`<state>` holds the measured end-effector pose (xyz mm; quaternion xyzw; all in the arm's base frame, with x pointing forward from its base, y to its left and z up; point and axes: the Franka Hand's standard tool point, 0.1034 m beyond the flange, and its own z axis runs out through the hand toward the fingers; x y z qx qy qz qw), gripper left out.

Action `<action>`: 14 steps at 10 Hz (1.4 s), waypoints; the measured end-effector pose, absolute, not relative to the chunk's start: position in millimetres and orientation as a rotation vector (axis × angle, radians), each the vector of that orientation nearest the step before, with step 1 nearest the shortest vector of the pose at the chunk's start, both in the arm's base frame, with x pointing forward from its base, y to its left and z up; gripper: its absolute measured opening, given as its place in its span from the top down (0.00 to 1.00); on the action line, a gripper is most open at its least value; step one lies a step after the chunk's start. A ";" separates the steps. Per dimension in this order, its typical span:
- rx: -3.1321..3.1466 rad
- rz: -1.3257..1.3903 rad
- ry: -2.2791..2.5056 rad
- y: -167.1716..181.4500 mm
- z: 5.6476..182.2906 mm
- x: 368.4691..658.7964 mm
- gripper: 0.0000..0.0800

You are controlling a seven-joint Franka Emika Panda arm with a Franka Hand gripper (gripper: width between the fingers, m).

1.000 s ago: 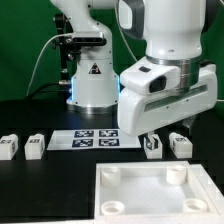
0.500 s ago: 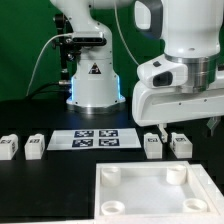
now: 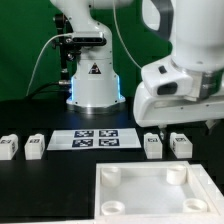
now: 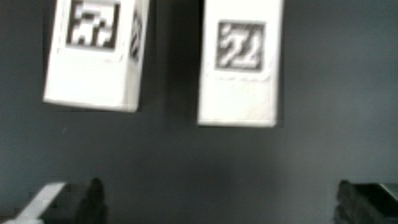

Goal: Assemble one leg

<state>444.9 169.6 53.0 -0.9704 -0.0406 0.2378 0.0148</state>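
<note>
Four white square-section legs with marker tags lie on the black table. Two are at the exterior view's left and two at its right. My gripper hangs just above the right pair, open and empty. In the wrist view the same two legs lie side by side, one beside the other, both tags facing up. My gripper shows wide apart dark fingertips, with nothing between them. It is apart from both legs.
The big flat white square panel with round corner sockets lies at the front right. The marker board lies in the middle, in front of the robot base. Cables run at the back left.
My gripper has moved toward the exterior view's right, above the right pair of legs. It stays open. The parts have not moved.
</note>
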 end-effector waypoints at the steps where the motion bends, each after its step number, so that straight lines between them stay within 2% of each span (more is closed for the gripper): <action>1: -3.004 0.838 -0.137 176.9 54.6 441.8 0.19; 5: -2.827 1.374 -0.155 171.9 52.1 427.3 0.19; 6: -2.786 1.454 -0.161 173.4 46.3 430.3 0.19; 8: -2.808 1.408 -0.151 176.5 43.3 432.6 0.19; 14: -2.820 1.417 -0.193 189.0 15.0 396.9 0.19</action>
